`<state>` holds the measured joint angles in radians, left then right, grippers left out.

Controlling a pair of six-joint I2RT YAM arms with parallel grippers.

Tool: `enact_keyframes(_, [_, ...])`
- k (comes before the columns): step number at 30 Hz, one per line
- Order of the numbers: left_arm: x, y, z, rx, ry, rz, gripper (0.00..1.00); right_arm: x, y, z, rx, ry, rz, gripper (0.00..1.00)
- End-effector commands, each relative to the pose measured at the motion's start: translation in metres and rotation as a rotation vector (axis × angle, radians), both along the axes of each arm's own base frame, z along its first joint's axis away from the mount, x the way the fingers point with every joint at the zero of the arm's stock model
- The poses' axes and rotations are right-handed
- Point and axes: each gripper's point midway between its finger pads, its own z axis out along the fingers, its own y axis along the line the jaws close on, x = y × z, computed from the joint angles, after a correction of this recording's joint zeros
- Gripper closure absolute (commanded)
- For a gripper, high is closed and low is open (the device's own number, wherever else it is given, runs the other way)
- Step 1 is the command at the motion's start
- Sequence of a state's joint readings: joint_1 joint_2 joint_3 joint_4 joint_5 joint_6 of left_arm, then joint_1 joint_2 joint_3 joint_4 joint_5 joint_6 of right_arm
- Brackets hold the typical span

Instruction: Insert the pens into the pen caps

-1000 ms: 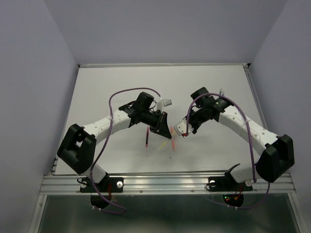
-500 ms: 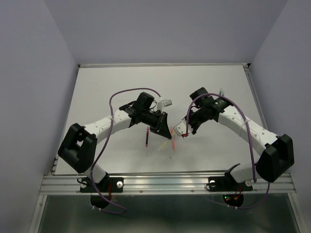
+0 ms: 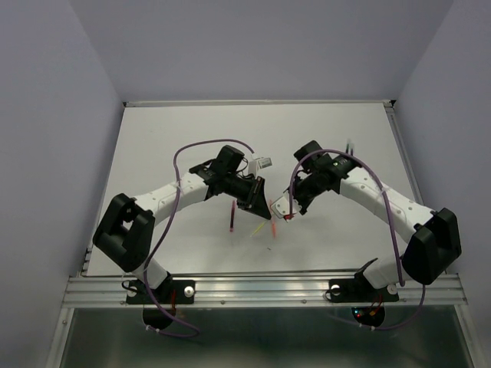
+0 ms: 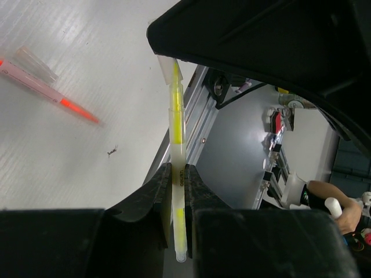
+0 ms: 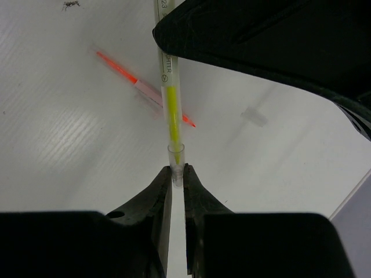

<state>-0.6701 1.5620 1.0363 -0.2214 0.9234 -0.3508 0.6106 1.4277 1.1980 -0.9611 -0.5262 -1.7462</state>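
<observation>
So the left gripper (image 4: 177, 174) is clamped on the yellow pen (image 4: 176, 130) near its back end, and the right gripper (image 5: 175, 174) is pinching a clear pen cap (image 5: 175, 155) in line with the pen. The pen tip sits just inside the cap's mouth, and both are held above the table (image 3: 192, 130), a bit toward 6 o'clock from its middle. On the right wrist cam an orange-red pen (image 5: 139, 84) lies flat at 11 o'clock from the fingers, with a loose cap (image 5: 254, 116) right beside it. From overhead, a maroon pen (image 3: 232, 218) lies at 8 o'clock of the left gripper.
</observation>
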Motion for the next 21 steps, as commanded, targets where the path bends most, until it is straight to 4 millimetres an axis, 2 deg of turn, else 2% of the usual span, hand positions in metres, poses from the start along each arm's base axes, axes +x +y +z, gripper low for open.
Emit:
enact_keyframes(1, [0.012, -0.01, 0.022, -0.049, -0.046, -0.003, 1.0, 0.0, 0.007, 0.008, -0.016, -0.022, 0.011, 0.99])
enact_keyframes(9, [0.02, -0.011, 0.023, 0.006, -0.022, 0.02, 1.0, 0.004, 0.012, 0.006, -0.037, -0.047, -0.012, 0.99])
enact_keyframes(14, [0.033, -0.013, 0.024, 0.05, -0.048, 0.049, 1.0, -0.006, 0.019, 0.005, -0.034, -0.039, 0.032, 0.99])
enact_keyframes(21, [0.049, -0.019, 0.013, 0.076, -0.029, 0.069, 1.0, -0.021, 0.045, 0.013, 0.048, -0.026, 0.092, 0.99])
